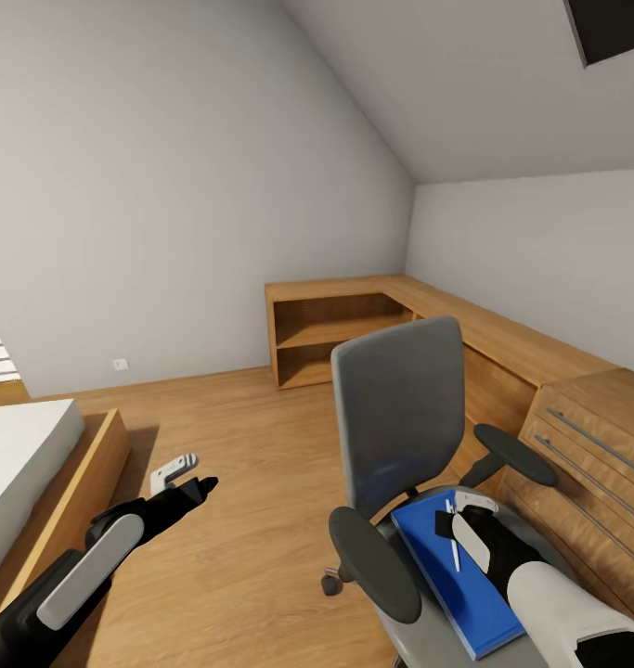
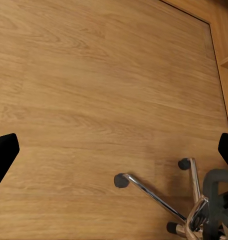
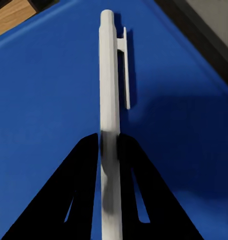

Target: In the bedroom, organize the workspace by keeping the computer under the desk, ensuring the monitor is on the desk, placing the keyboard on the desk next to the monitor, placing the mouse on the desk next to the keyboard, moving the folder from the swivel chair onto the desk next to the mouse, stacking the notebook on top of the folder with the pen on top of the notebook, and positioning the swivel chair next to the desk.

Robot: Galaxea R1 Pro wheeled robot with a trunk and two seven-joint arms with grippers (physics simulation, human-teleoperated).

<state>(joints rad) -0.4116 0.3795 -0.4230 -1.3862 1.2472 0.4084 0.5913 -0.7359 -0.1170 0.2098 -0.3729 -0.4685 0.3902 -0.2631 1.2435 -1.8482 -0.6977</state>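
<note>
**Right jaws clamped on the pen above the blue folder on the chair seat**

In the head view the swivel chair [image 1: 405,436] stands at lower centre-right, its grey back upright and its black armrests out to either side. The folder [image 1: 465,580] lies flat on the seat, bright blue, reaching toward the lower right of the frame. The right gripper [image 1: 458,518] comes in from the lower right corner and sits over the folder's upper end, with the pen [image 1: 454,547] showing as a thin white stick against the blue.

The right wrist view shows the pen [image 3: 109,90] close up, its clip to one side, running lengthwise between the two black fingers [image 3: 78,190]; the jaws are narrow and pressed against the pen's barrel, with the folder [image 3: 43,90] behind it.

The left gripper [image 1: 188,481] hangs at lower left of the head view over the wood floor [image 1: 242,445], near the bed [image 1: 24,455]. Its jaws stand wide, holding nothing; in the left wrist view the fingertips [image 2: 3,152] sit at opposite edges, with the chair's chrome base [image 2: 159,200] at the lower right.
</note>
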